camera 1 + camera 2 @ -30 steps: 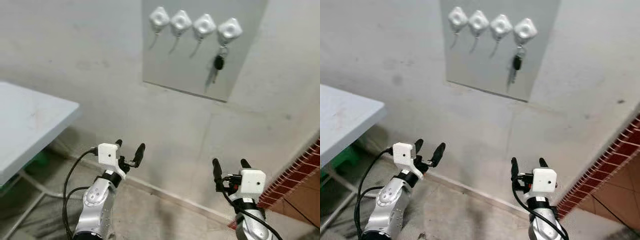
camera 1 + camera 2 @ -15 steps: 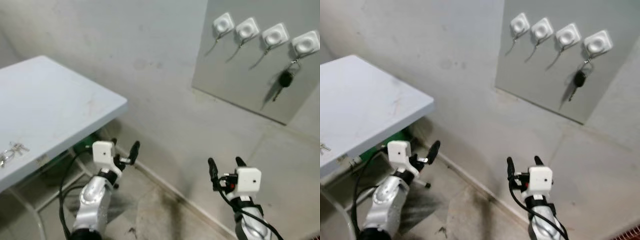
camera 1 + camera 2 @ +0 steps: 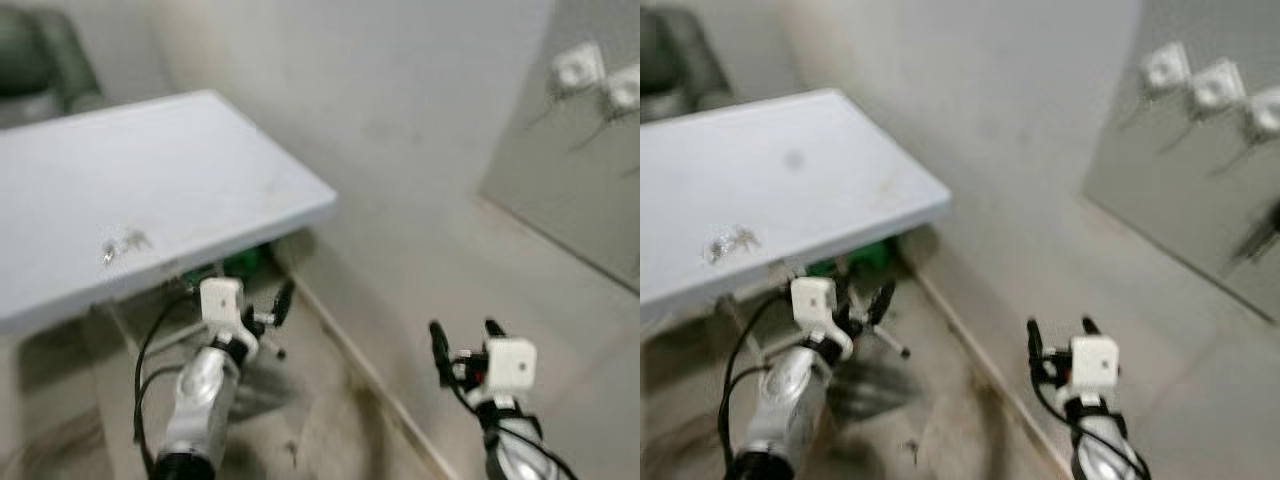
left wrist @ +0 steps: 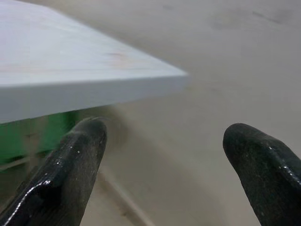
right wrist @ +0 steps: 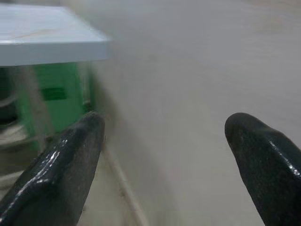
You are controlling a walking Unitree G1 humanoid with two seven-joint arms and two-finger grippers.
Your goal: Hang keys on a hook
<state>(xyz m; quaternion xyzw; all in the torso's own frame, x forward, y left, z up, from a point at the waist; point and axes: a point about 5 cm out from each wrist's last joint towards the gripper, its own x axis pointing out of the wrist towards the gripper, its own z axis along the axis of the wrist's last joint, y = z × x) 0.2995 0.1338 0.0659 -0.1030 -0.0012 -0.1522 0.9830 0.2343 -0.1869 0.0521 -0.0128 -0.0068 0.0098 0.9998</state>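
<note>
A small bunch of keys (image 3: 125, 243) lies on the pale blue-grey table (image 3: 200, 160), near its front edge; the picture is blurred. The grey hook board (image 3: 1200, 190) with white hooks (image 3: 1165, 68) is on the wall at far right, a dark key (image 3: 1265, 230) hanging low on it. My left gripper (image 3: 265, 310) is open and empty, held in front of the table's corner. Out to the right my right gripper (image 3: 465, 337) is open and empty too, over the floor near the wall. In the left wrist view the black fingers (image 4: 70, 174) stand wide apart before the table edge (image 4: 70, 89).
A green object (image 5: 51, 94) sits under the table by its metal legs (image 3: 880, 340). A dark green shape (image 3: 40, 55) stands behind the table at far left. The plaster wall (image 3: 420, 150) meets the concrete floor (image 3: 330, 420) between my arms.
The camera has swung left: the table and the keys on it have come into view and the hook board has slid to the right edge. Both grippers stay open.
</note>
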